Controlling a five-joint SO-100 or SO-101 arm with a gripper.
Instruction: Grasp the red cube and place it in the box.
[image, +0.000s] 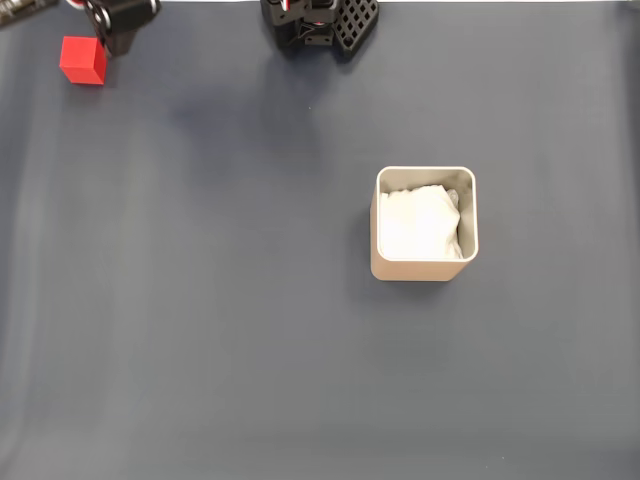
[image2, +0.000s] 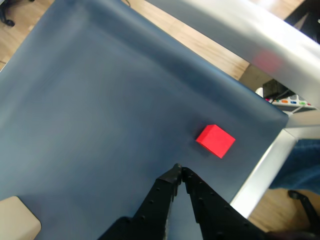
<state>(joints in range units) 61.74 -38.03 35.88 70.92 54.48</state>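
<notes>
1. The cube (image: 82, 60) lies on the dark grey mat (image: 250, 330) in the far upper left corner of the fixed view, with nothing gripping it.
2. In that view, the arm's black end (image: 122, 20) sits just right of the cube at the top edge, very close to it; whether they touch is unclear.
3. The wrist view shows the cube (image2: 215, 140) resting flat near the mat's (image2: 100, 125) corner, close to a silver frame rail (image2: 260, 165).
4. The gripper (image2: 179, 172) is clenched: its two black fingertips meet with nothing between them, their tips just short of the cube and apart from it.
5. The box (image: 425, 226) stands upright right of centre in the fixed view, well apart from the cube, with white padding (image: 418, 225) inside.
6. A beige corner of the box (image2: 17, 222) shows at the lower left of the wrist view.
7. The arm's base (image: 320, 25) sits at the top centre of the fixed view.
</notes>
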